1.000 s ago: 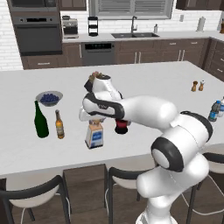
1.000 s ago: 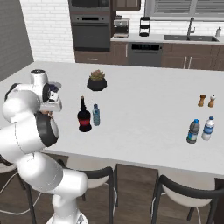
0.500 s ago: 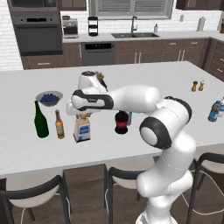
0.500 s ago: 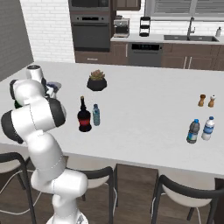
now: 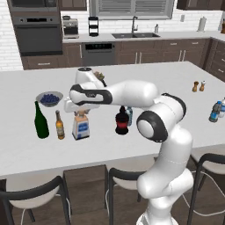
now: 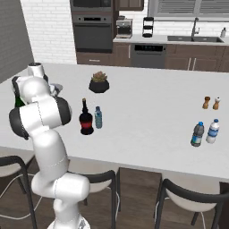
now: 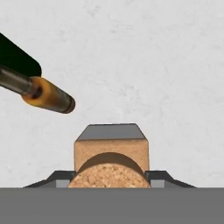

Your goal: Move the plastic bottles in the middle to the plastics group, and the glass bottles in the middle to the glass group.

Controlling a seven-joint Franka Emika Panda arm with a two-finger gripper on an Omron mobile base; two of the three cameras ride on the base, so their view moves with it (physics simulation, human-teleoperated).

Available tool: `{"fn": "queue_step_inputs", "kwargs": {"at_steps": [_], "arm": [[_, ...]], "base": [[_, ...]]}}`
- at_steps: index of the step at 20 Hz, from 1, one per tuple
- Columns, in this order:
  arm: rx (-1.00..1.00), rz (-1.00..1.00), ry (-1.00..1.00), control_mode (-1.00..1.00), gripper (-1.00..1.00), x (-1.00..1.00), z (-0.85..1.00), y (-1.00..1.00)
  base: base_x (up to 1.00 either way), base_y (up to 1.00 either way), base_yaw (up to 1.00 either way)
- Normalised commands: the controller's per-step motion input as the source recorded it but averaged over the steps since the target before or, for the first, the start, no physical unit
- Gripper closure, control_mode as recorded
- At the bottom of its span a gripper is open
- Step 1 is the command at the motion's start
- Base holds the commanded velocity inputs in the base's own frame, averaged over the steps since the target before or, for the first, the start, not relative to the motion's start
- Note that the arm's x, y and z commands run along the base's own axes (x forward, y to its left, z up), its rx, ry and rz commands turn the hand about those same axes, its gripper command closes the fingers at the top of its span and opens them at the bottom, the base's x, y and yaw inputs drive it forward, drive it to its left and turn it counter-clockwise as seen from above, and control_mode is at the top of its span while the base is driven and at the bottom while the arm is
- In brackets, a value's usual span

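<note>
My gripper (image 7: 109, 180) is closed on the tan stopper of the square bottle (image 5: 81, 127), hanging directly beneath it above the counter (image 5: 176, 83). The amber bottle (image 5: 59, 126) stands just beside; I should set down upright, avoiding contact.

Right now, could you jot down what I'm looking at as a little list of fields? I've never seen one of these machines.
Place: white kitchen island counter
Gripper: closed on the square bottle at its cork stopper
Beside it: slim amber bottle, tall green bottle
Middle of counter: dark red-labelled bottle, small water bottle
Far end: two water bottles, two shakers
Also there: bowl of blueberries, potted plant
</note>
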Motion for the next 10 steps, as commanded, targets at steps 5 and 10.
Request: {"fn": "queue_step_inputs", "kwargs": {"at_steps": [5, 10], "arm": [[0.0, 0.06, -0.01, -1.0, 1.0, 0.24, 0.0, 0.08], [0.0, 0.05, -0.03, -1.0, 1.0, 0.24, 0.0, 0.08]], "base": [[0.0, 0.0, 0.0], [0.0, 0.0, 0.0]]}}
